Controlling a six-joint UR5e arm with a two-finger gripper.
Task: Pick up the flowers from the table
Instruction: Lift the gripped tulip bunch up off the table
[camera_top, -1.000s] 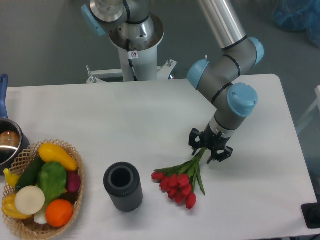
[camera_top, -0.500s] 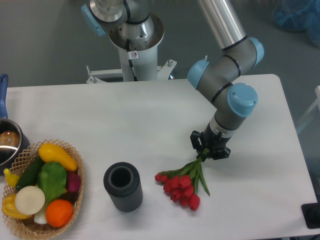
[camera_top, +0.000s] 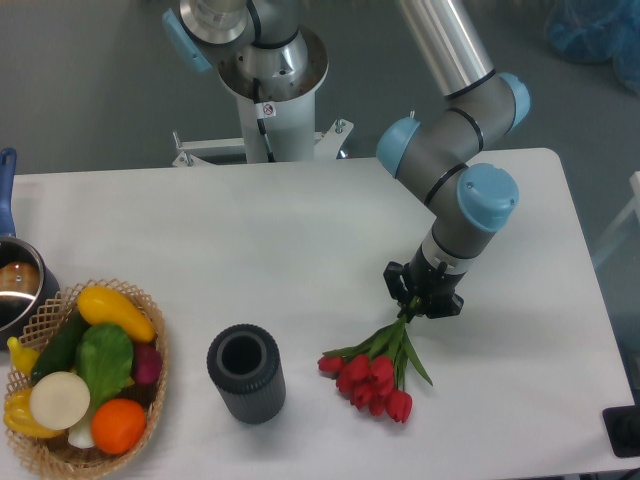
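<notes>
The flowers (camera_top: 375, 373) are a small bunch of red tulips with green stems and leaves, at the front right of the white table (camera_top: 300, 240). My gripper (camera_top: 420, 300) is shut on the stem ends at the upper right of the bunch. The red heads hang down to the lower left, and whether they touch the tabletop I cannot tell. The fingertips themselves are partly hidden by the stems.
A dark ribbed cylinder (camera_top: 246, 373) with an open top stands left of the flowers. A wicker basket of vegetables (camera_top: 85, 378) sits at the front left. A metal pot (camera_top: 15, 285) with a blue handle is at the left edge. The robot base (camera_top: 270, 90) stands behind the table.
My gripper closed on the stems. The bunch swung, the heads shifting right and down in the picture.
</notes>
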